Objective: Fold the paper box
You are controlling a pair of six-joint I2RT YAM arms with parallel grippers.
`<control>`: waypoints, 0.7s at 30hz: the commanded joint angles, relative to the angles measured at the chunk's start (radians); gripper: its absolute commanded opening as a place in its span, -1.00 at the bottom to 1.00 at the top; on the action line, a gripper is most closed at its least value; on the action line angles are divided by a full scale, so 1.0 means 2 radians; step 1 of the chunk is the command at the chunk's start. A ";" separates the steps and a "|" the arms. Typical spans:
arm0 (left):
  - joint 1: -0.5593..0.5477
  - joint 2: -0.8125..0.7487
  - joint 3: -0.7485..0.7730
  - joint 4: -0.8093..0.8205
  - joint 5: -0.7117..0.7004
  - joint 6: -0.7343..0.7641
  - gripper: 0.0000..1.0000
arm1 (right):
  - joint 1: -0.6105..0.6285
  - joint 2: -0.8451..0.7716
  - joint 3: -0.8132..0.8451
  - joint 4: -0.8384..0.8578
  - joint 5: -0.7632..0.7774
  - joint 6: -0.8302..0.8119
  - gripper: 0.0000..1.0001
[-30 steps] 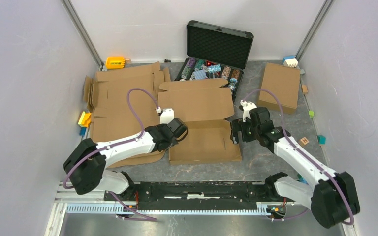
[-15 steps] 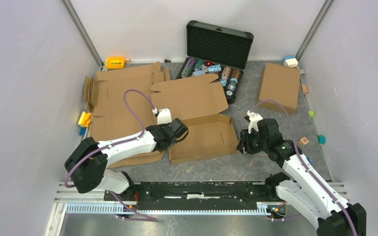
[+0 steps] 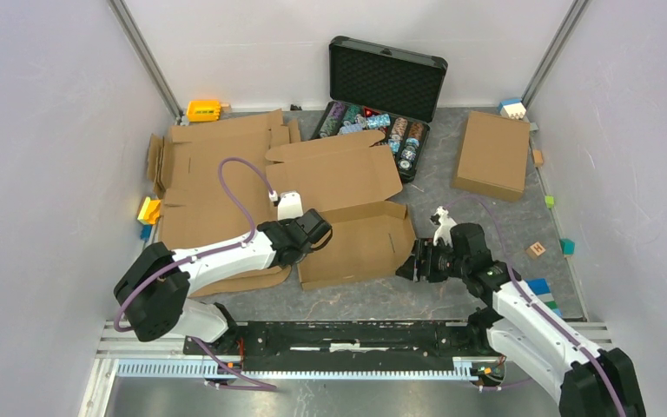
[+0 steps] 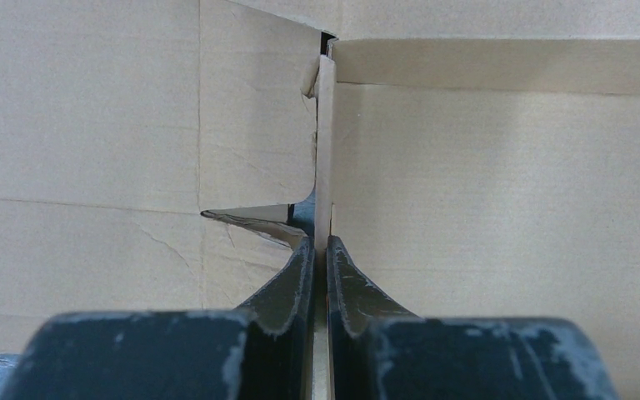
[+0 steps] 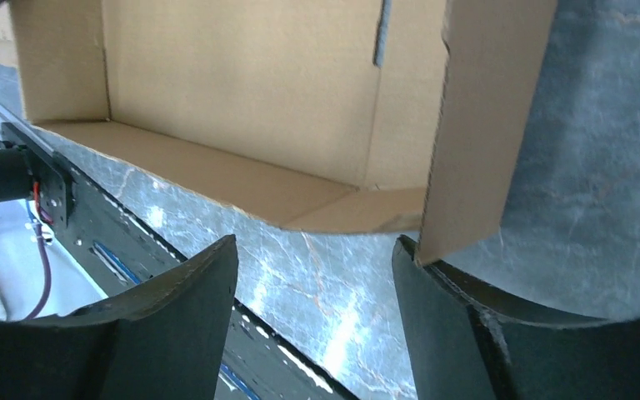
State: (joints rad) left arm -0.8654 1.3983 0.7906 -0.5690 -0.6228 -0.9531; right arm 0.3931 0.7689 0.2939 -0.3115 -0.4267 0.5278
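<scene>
The box [image 3: 360, 248] lies mid-tabletop [image 3: 356, 300], its lid open toward the far side; the left gripper [image 4: 322, 252] is pressed together on the box's left wall, a thin upright edge (seen end-on); the right gripper [image 5: 315, 247], spread, sits at the near right corner, just beside a raised flap.

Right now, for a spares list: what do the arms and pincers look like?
The left arm and right arm: white shells, black joints, a purple cable along each, a white block at each wrist. The left pincer and right pincer: black, curved, scuffed fingers.
</scene>
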 commanded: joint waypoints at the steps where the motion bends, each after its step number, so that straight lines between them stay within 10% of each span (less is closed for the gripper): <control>1: 0.001 0.000 0.011 0.015 -0.016 0.016 -0.95 | 0.006 0.020 0.011 0.092 -0.015 0.023 0.50; 21: 0.001 -0.007 0.004 0.049 0.011 0.044 -0.95 | 0.096 0.116 0.085 0.101 0.037 -0.026 0.92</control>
State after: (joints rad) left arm -0.8654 1.3979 0.7906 -0.5098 -0.5896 -0.8871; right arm 0.5701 1.0000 0.3992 -0.0879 -0.4011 0.5186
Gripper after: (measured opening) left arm 0.120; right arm 0.965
